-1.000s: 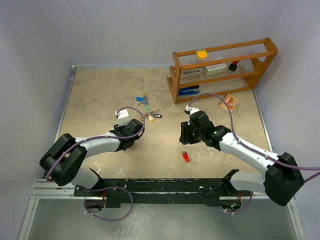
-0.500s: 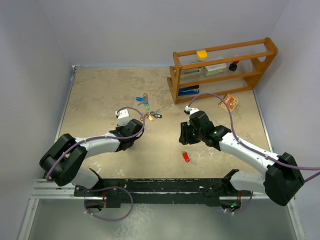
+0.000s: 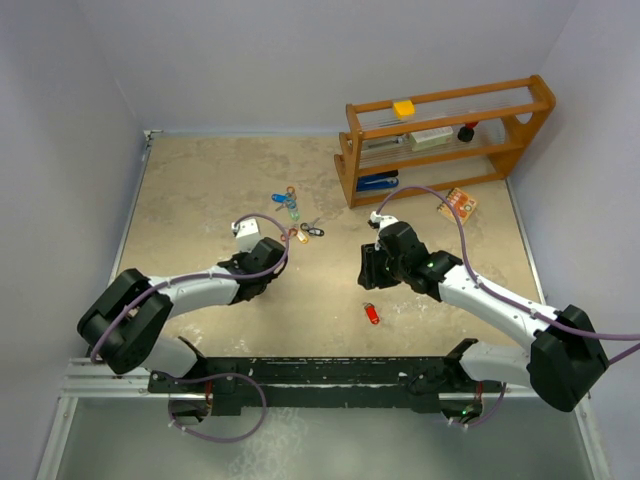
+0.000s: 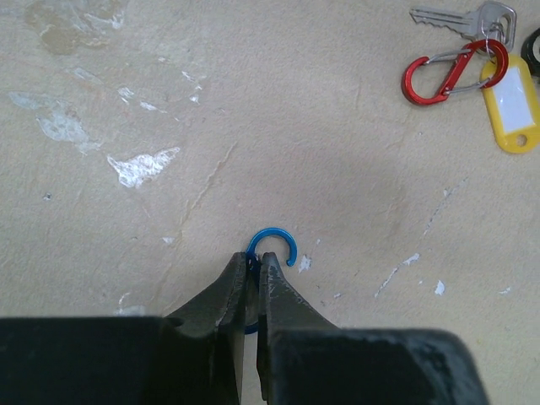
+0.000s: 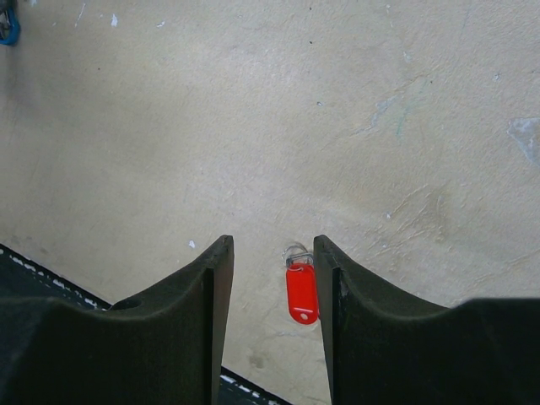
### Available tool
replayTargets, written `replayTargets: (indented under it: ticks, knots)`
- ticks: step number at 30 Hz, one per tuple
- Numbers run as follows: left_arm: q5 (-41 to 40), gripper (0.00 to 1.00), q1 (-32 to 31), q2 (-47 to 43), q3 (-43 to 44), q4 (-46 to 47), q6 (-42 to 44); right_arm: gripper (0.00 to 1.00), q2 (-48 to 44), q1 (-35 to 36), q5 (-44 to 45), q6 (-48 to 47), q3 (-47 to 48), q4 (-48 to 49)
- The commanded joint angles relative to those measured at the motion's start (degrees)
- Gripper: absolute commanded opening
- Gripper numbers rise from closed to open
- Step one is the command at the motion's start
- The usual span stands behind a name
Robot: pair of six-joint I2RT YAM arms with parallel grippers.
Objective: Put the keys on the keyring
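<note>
My left gripper (image 4: 253, 257) is shut on the lower part of a small blue S-shaped clip (image 4: 272, 231), whose upper hook sticks out past the fingertips, low over the table. A silver key (image 4: 460, 21) with a red clip (image 4: 447, 74) and a yellow tag (image 4: 510, 97) lies at the far right of that view. More tagged keys (image 3: 288, 203) lie further back. My right gripper (image 5: 272, 243) hangs open above a red tag with a small metal ring, not touching it. I cannot tell which item is the keyring.
A wooden shelf rack (image 3: 440, 140) with small items stands at the back right, an orange packet (image 3: 460, 204) beside it. The black rail (image 5: 34, 270) at the table's near edge runs close to the red tag.
My left gripper's fingers have closed onto the blue clip. Neither arm has visibly shifted, and the right gripper stays as it was.
</note>
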Motion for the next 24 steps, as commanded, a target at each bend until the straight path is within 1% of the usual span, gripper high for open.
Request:
replayTargets:
  ticks: [1, 6, 10, 12, 17, 24]
  knots:
    - [2.4, 0.0, 0.3, -2.5, -0.9, 0.9, 1.4, 0.46, 0.2, 0.2, -0.2, 0.4, 1.0, 1.6]
    - [2.3, 0.0, 0.3, -5.1, 2.5, 1.3, 4.0, 0.46, 1.0, 0.3, 0.2, 0.1, 1.4, 0.6]
    - [2.5, 0.0, 0.3, -3.5, 8.7, -0.3, 6.7, 0.46, 3.5, 0.3, 0.6, -0.2, 3.1, -2.9]
    - [4.1, 0.0, 0.3, -1.8, 10.9, -0.2, 7.5, 0.46, 5.2, 0.3, 0.1, -0.2, 3.7, -4.3]
    - [7.1, 0.0, 0.3, 0.5, 13.1, 2.2, 7.7, 0.46, 7.7, 0.2, -2.1, -0.5, 3.3, -5.3]
    - [7.5, 0.0, 0.3, 1.1, 12.9, 2.6, 7.8, 0.44, 8.1, 2.4, -2.7, -1.0, 3.5, -7.0]
